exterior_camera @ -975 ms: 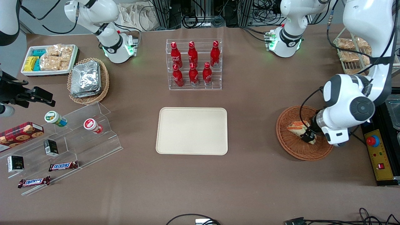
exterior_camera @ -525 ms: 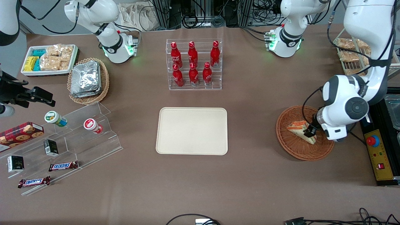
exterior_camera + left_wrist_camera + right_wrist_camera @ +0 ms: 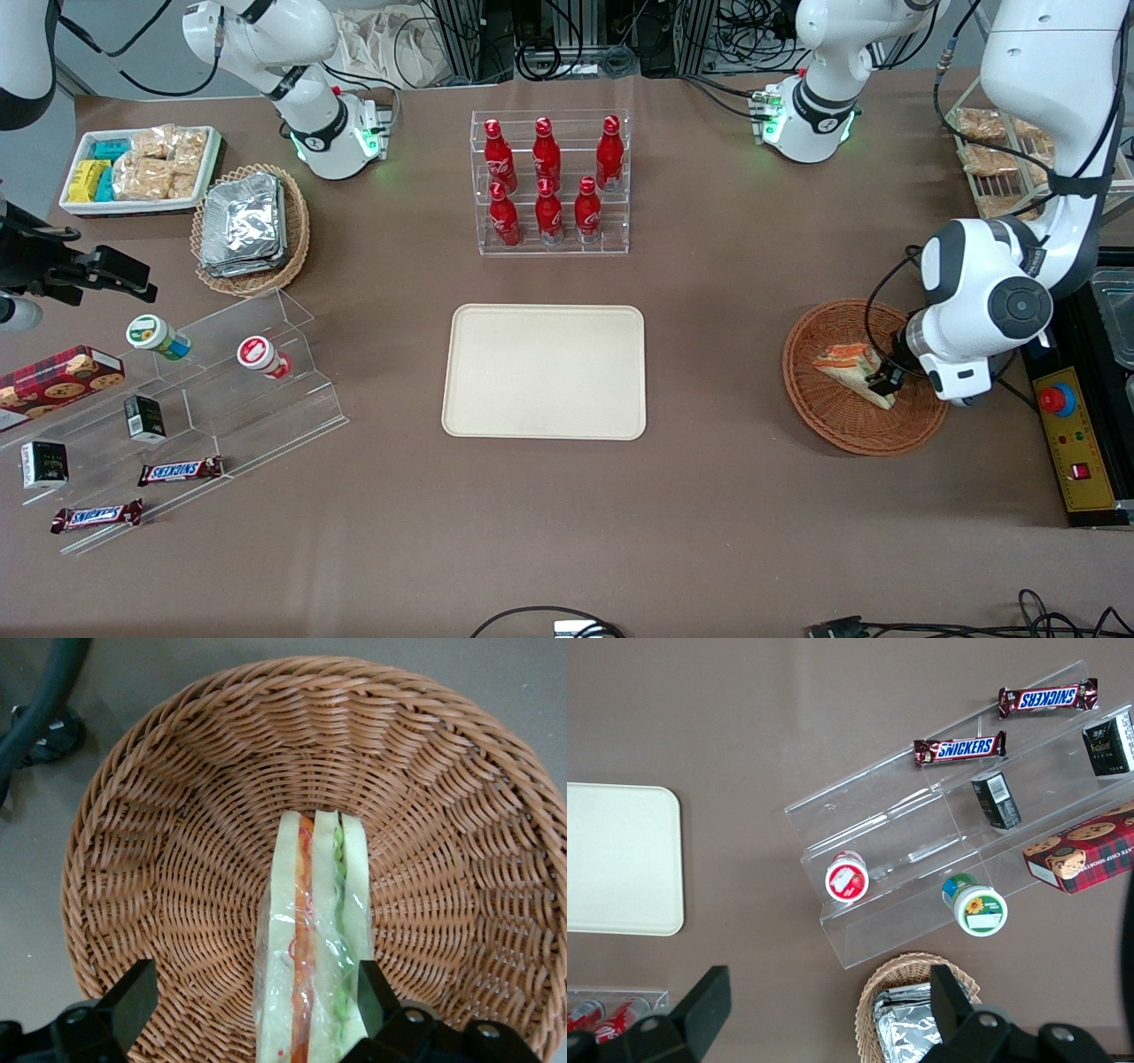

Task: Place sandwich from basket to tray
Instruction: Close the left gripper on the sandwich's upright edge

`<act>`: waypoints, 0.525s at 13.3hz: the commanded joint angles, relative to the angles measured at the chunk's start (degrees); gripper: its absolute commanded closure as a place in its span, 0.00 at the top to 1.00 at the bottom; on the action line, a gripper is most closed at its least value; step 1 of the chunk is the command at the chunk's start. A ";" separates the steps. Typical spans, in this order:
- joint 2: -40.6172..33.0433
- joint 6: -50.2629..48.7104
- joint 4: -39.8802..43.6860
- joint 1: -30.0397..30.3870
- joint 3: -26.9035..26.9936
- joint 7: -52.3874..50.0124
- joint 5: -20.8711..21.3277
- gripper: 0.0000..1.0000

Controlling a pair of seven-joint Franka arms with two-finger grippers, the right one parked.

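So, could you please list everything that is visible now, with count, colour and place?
sandwich: 1, pale bread with orange and green filling, in the basket
basket: 1, reddish-brown wicker, toward the working arm's end
tray: 1, cream, table centre
bottles: 6, red, in a clear rack, farther from the front camera than the tray
foil packets: silver stack, in a tan wicker basket, toward the parked arm's end
Snickers bars: 2, brown, on a clear stepped stand
cookie box: 1, red
gripper: 1, black fingers, open, above the sandwich and the basket
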 commanded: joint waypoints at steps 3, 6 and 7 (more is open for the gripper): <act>-0.21 -0.53 2.15 -0.34 -0.25 -0.27 -0.43 1.00; 1.20 0.26 2.24 -0.61 -0.42 -0.62 -0.53 1.00; 2.24 0.35 2.24 -0.69 -0.51 -0.71 -0.61 1.00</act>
